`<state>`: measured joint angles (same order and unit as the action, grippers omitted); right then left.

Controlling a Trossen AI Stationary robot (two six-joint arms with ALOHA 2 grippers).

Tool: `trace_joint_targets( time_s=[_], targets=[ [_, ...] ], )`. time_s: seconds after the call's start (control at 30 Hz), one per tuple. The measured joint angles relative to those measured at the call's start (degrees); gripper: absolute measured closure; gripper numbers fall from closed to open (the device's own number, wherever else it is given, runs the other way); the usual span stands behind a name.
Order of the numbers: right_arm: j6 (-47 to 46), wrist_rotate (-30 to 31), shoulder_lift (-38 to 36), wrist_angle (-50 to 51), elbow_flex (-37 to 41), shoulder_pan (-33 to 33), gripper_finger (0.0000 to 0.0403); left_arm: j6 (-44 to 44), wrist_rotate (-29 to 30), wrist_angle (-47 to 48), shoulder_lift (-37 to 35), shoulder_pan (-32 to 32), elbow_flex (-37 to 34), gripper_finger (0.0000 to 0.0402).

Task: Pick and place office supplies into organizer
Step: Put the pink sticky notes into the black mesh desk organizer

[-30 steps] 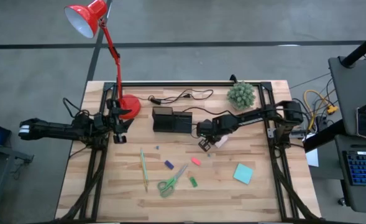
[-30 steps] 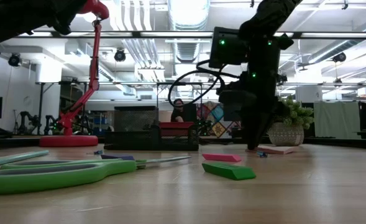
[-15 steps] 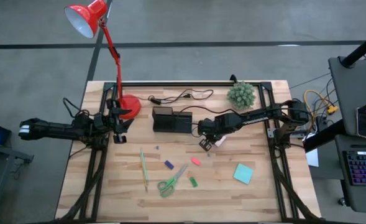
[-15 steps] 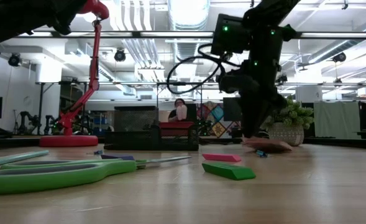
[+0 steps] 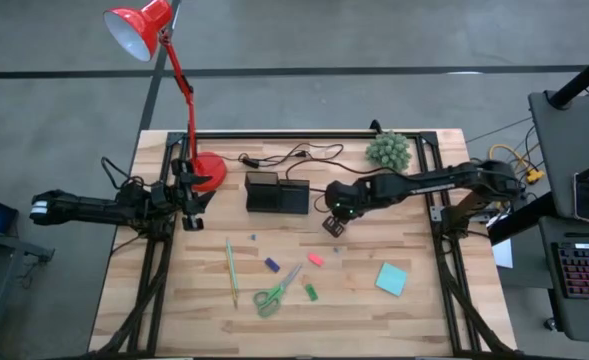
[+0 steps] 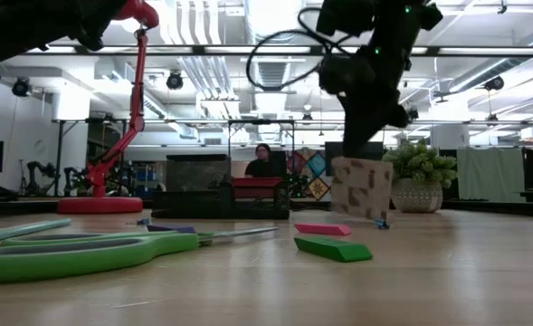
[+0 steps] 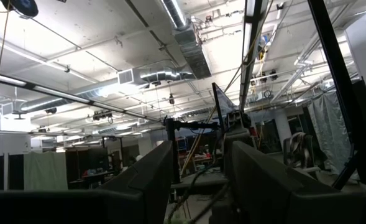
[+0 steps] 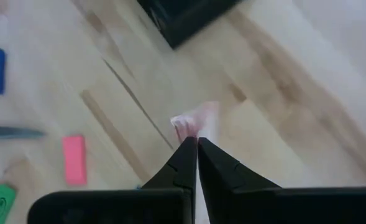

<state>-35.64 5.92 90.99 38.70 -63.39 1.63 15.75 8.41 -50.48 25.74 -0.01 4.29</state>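
Just right of the black organizer [image 5: 277,193], the right claw [image 8: 197,144] is pinched closed on a thin, pale pinkish piece with brownish patches, which hangs edge-down above the counter [image 5: 424,310]. The left claw [image 5: 188,199] waits at the organizer's far left, fingers slightly parted.

Light wood plank table [image 5: 414,320] with black frame rails [image 5: 304,134], standing on grey concrete floor [image 5: 374,40] crossed by a dark line. Red desk lamp [image 5: 139,28] leans over the table's far left corner, round base on the wood. Small potted plant [image 5: 388,152] near the far right corner. Side desk with laptop [image 5: 584,270] to the right. Low view: open workshop hall, exposed ducts and strip lights [image 6: 275,18] on the ceiling, a person [image 6: 262,161] seated far back.
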Motion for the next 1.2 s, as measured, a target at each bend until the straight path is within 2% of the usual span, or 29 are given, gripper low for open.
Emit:
trace_joint_targets(
  time_s=[0.57, 0.83, 0.93, 1.03, 1.2],
  targets=[
    [10.2, 0.6, -1.6, -0.4, -2.9, -0.2, 0.0394, 0.0, 0.0, 0.0, 0.0, 0.0, 0.0, 0.0246],
    [23.0, -0.8, -1.6, -6.9, -2.9, -4.1, 0.039, 0.0, 0.0, 0.0, 0.0, 0.0, 0.0, 0.0246],
    [25.6, -5.4, -1.6, -9.1, -2.9, -4.9, 0.0362, 0.0, 0.0, 0.0, 0.0, 0.0, 0.0, 0.0246],
    [24.2, -10.6, -1.6, -11.6, -2.9, -5.6, 0.031, 0.0, 0.0, 0.0, 0.0, 0.0, 0.0, 0.0246],
    [24.1, -9.4, -1.0, -12.5, -2.9, -8.4, 0.0198, 0.0, 0.0, 0.0, 0.0, 0.0, 0.0, 0.0246]
  ],
)
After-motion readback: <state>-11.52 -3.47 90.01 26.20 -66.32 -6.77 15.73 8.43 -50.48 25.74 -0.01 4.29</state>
